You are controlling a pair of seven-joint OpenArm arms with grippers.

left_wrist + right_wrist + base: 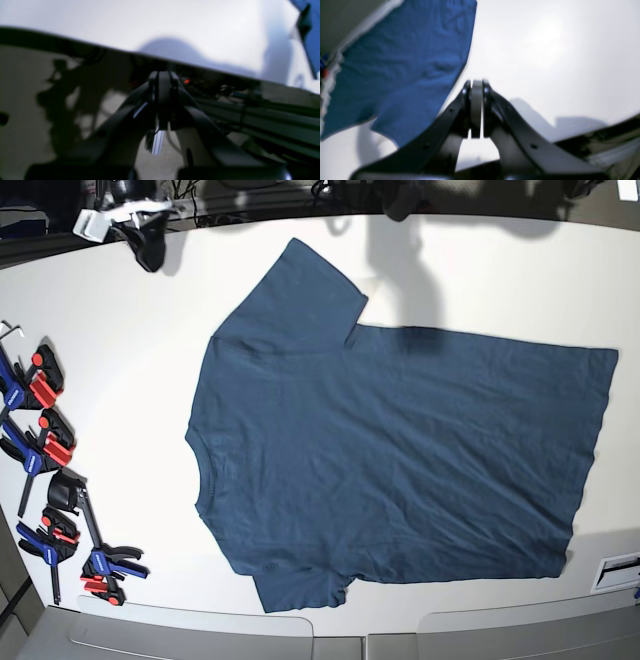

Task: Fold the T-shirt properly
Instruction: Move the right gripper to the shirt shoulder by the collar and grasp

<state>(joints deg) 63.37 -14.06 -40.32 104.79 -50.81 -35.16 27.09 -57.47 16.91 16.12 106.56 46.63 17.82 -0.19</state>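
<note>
The dark navy T-shirt [400, 450] lies spread flat on the white table [130, 410], with its neck to the left, its hem to the right and both sleeves out. My right gripper [148, 242] hovers at the far left corner, clear of the cloth. In its wrist view its fingers [477, 83] are shut on nothing, and the T-shirt [407, 62] is off to the left. My left gripper [402, 202] sits at the table's far edge beyond the shirt. It is shut and empty [163, 75], with a strip of T-shirt [315, 45] at the far right.
Several blue-and-red clamps [48, 442] lie along the table's left edge, down to one near the front corner [110, 565]. A white slotted piece [620, 570] sits at the right front edge. Dark frame rails [275, 120] run beyond the table's far edge.
</note>
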